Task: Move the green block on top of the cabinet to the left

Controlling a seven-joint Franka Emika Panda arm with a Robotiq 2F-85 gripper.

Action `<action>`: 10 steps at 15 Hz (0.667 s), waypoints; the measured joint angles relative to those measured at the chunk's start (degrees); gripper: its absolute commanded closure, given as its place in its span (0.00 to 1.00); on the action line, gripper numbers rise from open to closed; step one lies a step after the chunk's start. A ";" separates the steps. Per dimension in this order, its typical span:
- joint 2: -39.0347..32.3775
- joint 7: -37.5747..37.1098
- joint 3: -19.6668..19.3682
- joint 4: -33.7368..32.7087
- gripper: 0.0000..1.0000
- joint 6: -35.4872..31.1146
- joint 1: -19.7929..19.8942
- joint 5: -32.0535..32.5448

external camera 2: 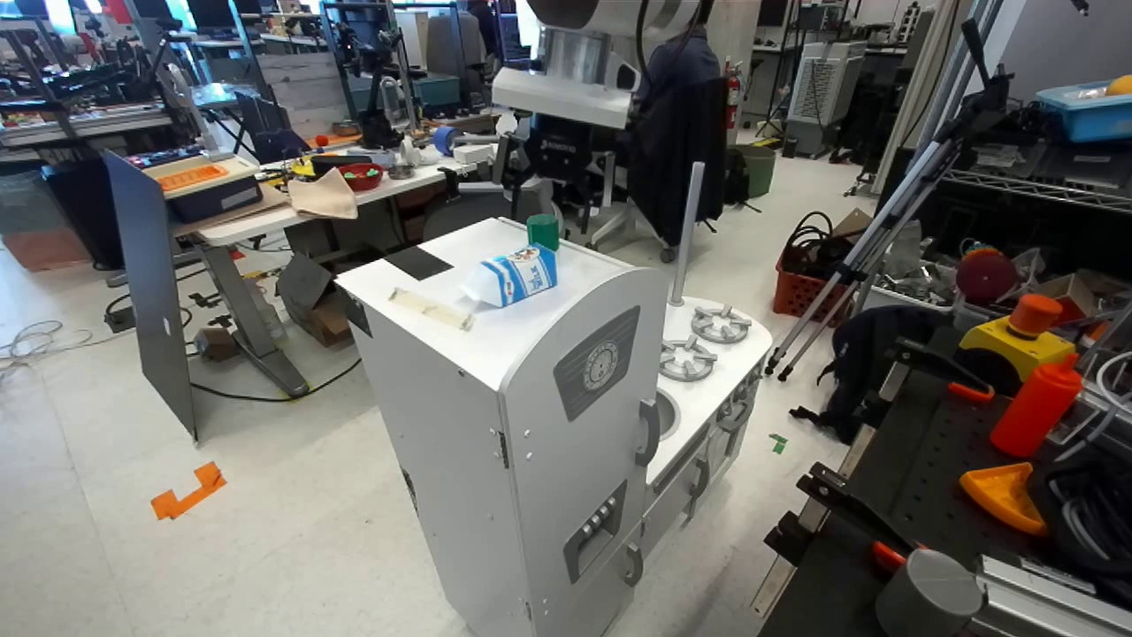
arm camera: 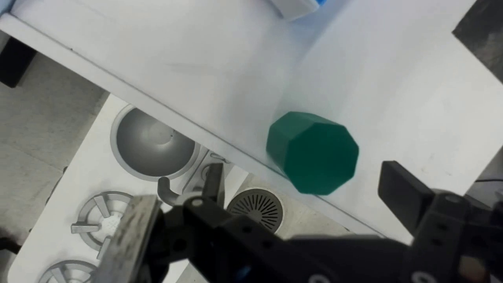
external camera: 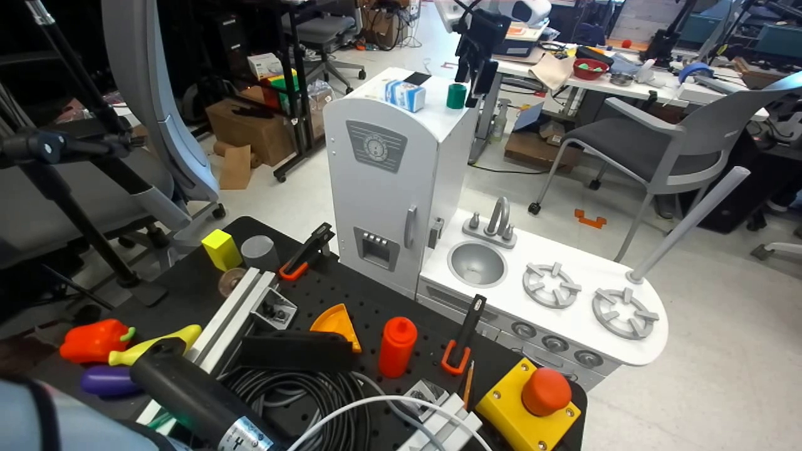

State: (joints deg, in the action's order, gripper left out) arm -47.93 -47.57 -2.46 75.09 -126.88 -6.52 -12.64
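Note:
The green block [external camera: 456, 96] is a small green eight-sided prism standing upright on the cabinet top, close to the edge on the sink side. It also shows in an exterior view [external camera 2: 542, 232] and in the wrist view [arm camera: 320, 157]. The cabinet [external camera: 382, 200] is the tall white-grey tower, also seen in an exterior view [external camera 2: 433, 425]. My gripper [arm camera: 304, 182] is open and empty, fingers wide apart. In the wrist view the block lies between and ahead of the fingertips, touching neither. In both exterior views the gripper [external camera: 470, 88] [external camera 2: 548, 199] hangs close beside or above the block.
A blue-and-white carton [external camera 2: 522, 276] lies on the cabinet top near the block. A dark patch [external camera 2: 419, 262] and a beige strip [external camera 2: 432, 309] are also on the top. The lower counter with sink [external camera: 477, 264], faucet [external camera: 499, 216] and burners sits beside the cabinet.

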 measured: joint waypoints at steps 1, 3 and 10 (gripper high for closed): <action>-0.46 -0.51 0.00 -0.35 0.00 0.07 -0.03 0.13; -1.32 -1.34 0.00 -1.22 0.00 0.21 -0.11 0.16; -3.27 -2.72 0.61 -5.81 0.65 7.40 -0.29 0.14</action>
State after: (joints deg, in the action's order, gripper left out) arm -51.21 -50.29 -1.85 69.28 -119.48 -6.81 -12.49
